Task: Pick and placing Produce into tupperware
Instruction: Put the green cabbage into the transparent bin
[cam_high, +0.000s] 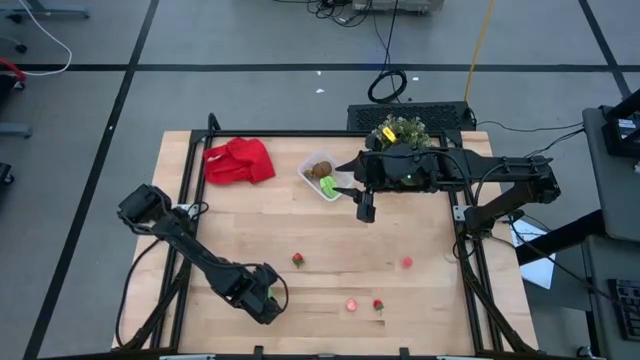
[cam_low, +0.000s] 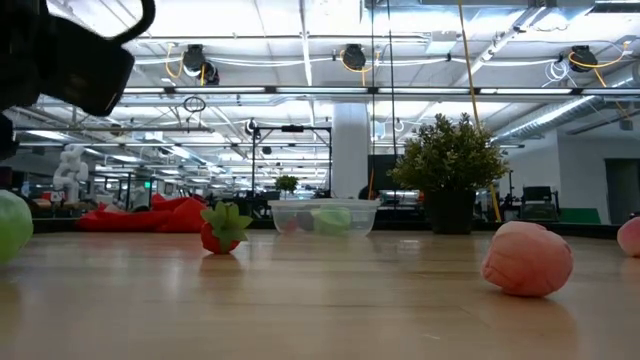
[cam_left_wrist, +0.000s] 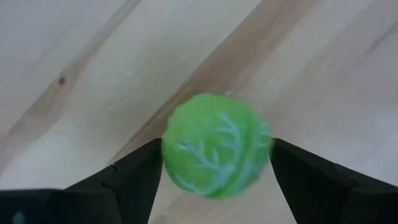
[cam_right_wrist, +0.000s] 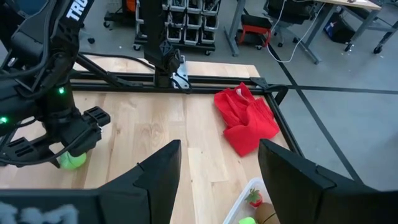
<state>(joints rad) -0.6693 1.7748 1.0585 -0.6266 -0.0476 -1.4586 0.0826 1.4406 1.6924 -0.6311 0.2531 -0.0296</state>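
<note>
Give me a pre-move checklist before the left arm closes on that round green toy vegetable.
1. Round green toy vegetable sits between the left gripper's fingers: ok.
2. Left jaws wide open, one finger on each side: ok.
3. Fingers touching the vegetable yet: cannot tell.
4. Small clear plastic rectangular container has free room beside the pieces already in it: ok.
5. Right gripper hovers open by the container, possibly in the drop path: not ok.
6. Red cloth lies apart from the container: ok.
</note>
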